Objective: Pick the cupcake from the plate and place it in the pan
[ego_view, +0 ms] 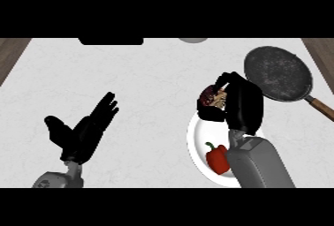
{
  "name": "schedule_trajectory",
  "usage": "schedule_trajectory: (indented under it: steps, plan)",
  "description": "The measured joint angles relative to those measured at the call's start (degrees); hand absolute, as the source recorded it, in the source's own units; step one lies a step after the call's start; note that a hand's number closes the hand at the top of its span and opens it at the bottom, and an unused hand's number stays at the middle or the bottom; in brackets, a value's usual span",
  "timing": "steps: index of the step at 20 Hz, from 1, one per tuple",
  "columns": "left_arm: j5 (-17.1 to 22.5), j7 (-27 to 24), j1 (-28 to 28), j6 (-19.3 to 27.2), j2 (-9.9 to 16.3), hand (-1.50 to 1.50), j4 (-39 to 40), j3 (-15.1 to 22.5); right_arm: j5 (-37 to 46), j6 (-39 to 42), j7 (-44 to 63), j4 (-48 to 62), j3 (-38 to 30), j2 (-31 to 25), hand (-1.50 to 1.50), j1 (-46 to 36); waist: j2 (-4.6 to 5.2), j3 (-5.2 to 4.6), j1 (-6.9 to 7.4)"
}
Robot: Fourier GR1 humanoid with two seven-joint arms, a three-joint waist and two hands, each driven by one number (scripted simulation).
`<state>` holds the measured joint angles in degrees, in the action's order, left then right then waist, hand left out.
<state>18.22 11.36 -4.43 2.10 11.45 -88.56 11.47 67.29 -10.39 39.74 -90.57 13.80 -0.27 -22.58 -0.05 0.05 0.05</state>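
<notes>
From my station, the head view looks steeply down on a pale marbled counter. The right hand is at about three o'clock from the view's centre, fingers and thumb curled round the cupcake, which shows dark red and cream between them. I note that the cupcake sits in that grasp over the twelve o'clock rim of the white plate; I cannot tell whether it touches the plate. The plate lies at about four o'clock in the view, partly hidden by the right forearm. A red bell pepper lies on the plate, at six o'clock from the cupcake.

The pan, dark and round, lies at about two o'clock from the cupcake, near the right hand and apart from the plate. Its wooden handle runs out toward four o'clock.

The left hand shows at about eight o'clock in the view, fingers straight and spread, holding nothing, resting well apart from the plate.
</notes>
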Motion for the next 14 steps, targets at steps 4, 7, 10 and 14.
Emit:
schedule_trajectory:
  steps: [4,7,10,14]
  plan:
    - [-1.0,-0.08,-0.11,0.23,-0.8,0.0,0.2,0.11,-6.0,-5.12,-3.59,2.95,-5.17,-0.67,1.5,-0.63,0.1,-0.02,0.16]
    - [-1.47,1.67,0.44,0.7,-1.51,0.0,-2.28,0.68,-8.01,-7.83,-7.66,7.9,-9.04,-2.84,1.5,-1.69,0.13,-0.02,0.29]
    - [-1.29,1.55,0.19,-0.15,-1.29,0.0,-1.66,-0.13,-8.78,-10.88,-12.32,15.26,-12.62,-6.0,1.5,-3.85,0.23,-0.02,0.47]
    - [-1.81,0.71,1.03,-0.89,-1.88,0.0,-1.63,0.07,-8.73,-15.94,-16.85,26.56,-16.75,-8.84,1.5,-9.17,0.33,-0.01,0.79]
